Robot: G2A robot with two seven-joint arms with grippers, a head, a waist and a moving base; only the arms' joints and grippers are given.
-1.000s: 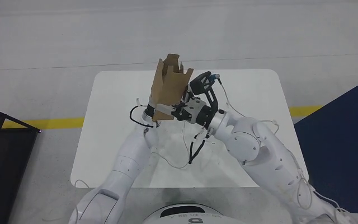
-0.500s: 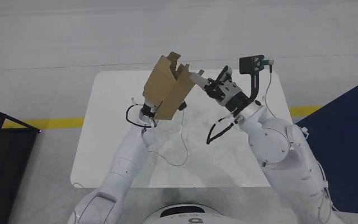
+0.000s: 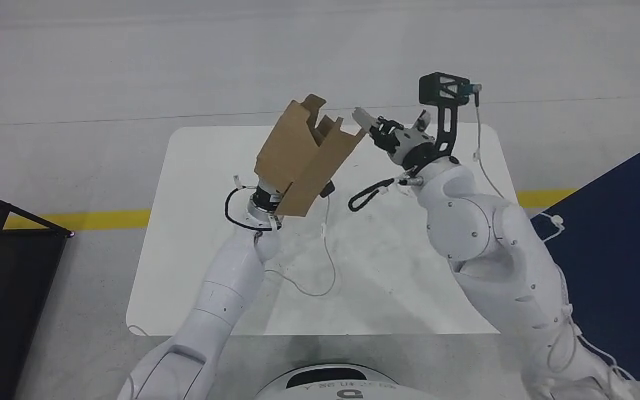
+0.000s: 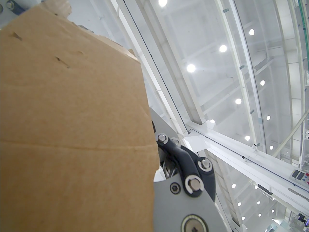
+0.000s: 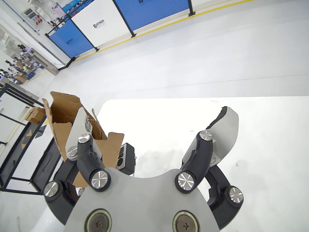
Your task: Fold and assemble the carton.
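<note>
A brown cardboard carton point(image 3: 300, 160) is held up above the white table point(image 3: 420, 270), tilted, with its open end and ragged flaps pointing up and back. My left gripper point(image 3: 266, 196) is under its lower end, shut on the carton's wall; in the left wrist view the carton point(image 4: 72, 121) lies against the gripper's finger linkage. My right gripper point(image 3: 376, 126) hangs open just to the right of the carton's upper flaps, apart from them. In the right wrist view the carton point(image 5: 64, 114) stands behind one finger point(image 5: 79, 124), with nothing between the fingers of the right gripper point(image 5: 153, 112).
The tabletop beneath both arms is bare. A black frame rack point(image 3: 20, 270) stands off the table's left side, and a dark blue panel point(image 3: 600, 230) is at the right. A yellow line point(image 3: 100, 218) runs along the floor.
My right gripper has drawn away from the carton, moving right and toward the table's far edge. The carton has opened wider and tilted in the left gripper's hold.
</note>
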